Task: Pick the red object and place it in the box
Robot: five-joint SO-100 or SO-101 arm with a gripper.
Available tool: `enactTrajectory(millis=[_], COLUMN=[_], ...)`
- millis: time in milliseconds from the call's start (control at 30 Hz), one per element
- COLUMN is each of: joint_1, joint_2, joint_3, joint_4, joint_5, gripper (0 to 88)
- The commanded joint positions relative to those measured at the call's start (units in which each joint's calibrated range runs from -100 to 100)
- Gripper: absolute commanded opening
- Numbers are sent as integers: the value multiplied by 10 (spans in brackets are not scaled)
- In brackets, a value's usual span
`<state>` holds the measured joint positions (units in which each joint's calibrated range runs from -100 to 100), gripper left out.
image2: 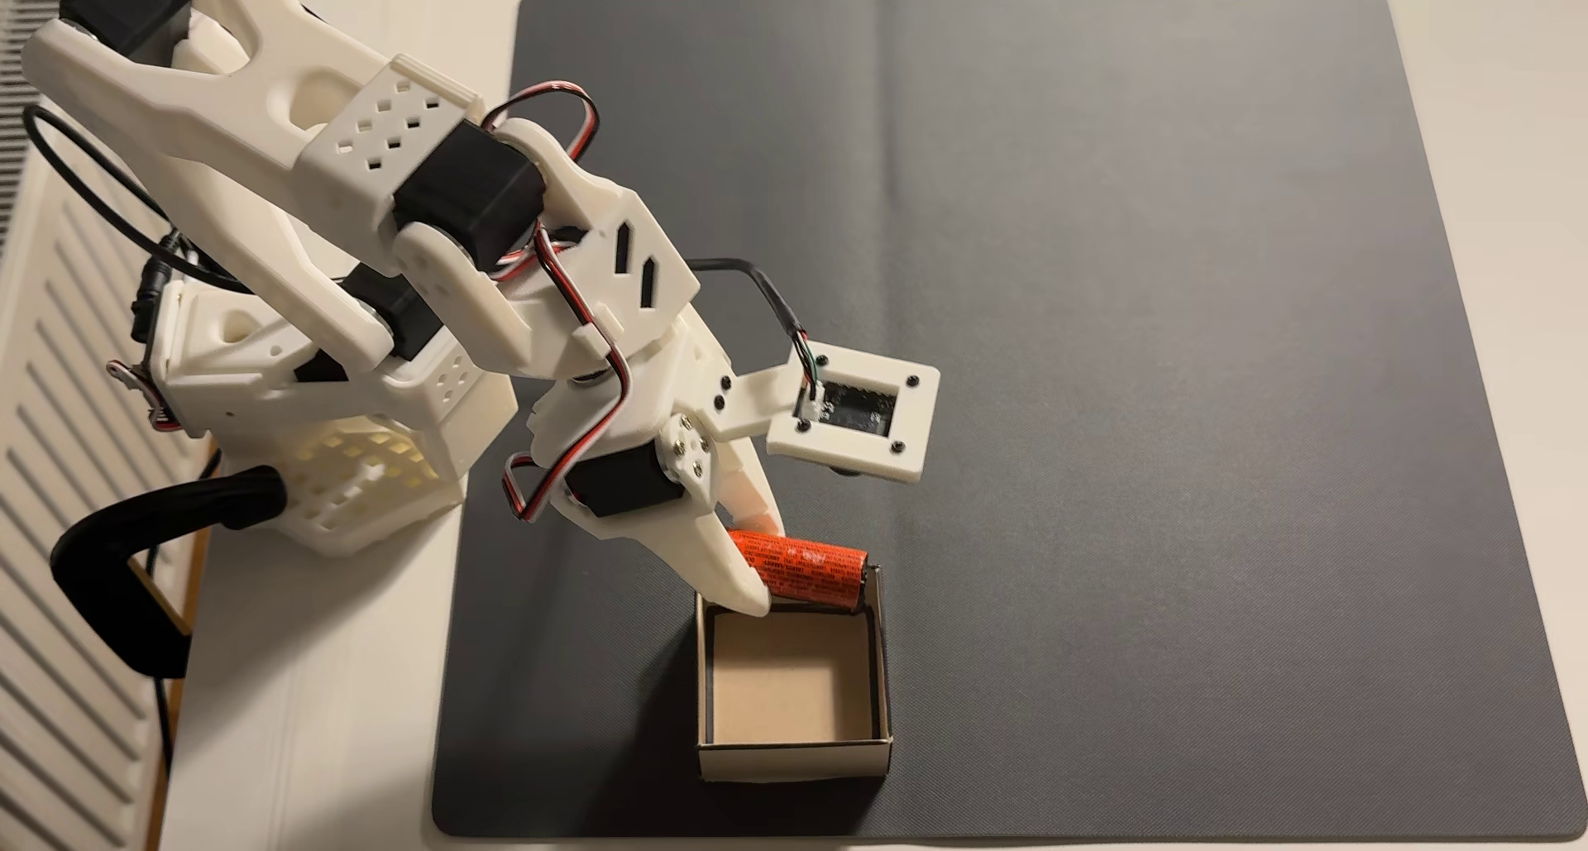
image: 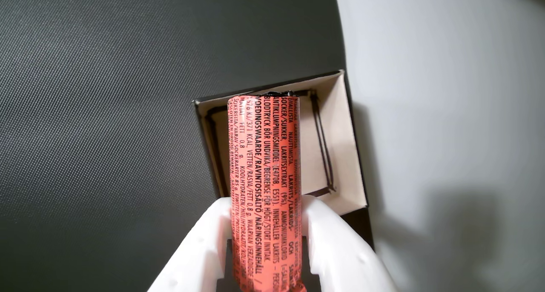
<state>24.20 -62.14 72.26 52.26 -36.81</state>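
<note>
Arm [image2: 344,181]: white, reaching in from the left of the fixed view.
Claw [image2: 767,566]: two white fingers [image: 200,245] pinching the red object at one end.
Red object [image2: 803,569]: orange-red cylinder with dark print, held lying level above the box's far edge.
Box [image2: 795,761]: open, cream walls, tan floor, standing on the mat.
Mat [image2: 1160,344]: dark grey, lying on the pale surface [image2: 344,731].

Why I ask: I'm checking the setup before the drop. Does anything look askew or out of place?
Nothing is spilled or damaged. The gripper holds the red object by one end, so most of it juts out sideways over the far rim of the box, not over its middle. The box sits squarely on the grey mat.
</note>
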Motion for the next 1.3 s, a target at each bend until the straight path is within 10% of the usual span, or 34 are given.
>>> enactTrajectory(millis=[0,1267], joint_1=[4,5], joint_2=[-37,-54], joint_3=[16,24], joint_4=[-10,-23], joint_5=[-1,-5], gripper=[15,177])
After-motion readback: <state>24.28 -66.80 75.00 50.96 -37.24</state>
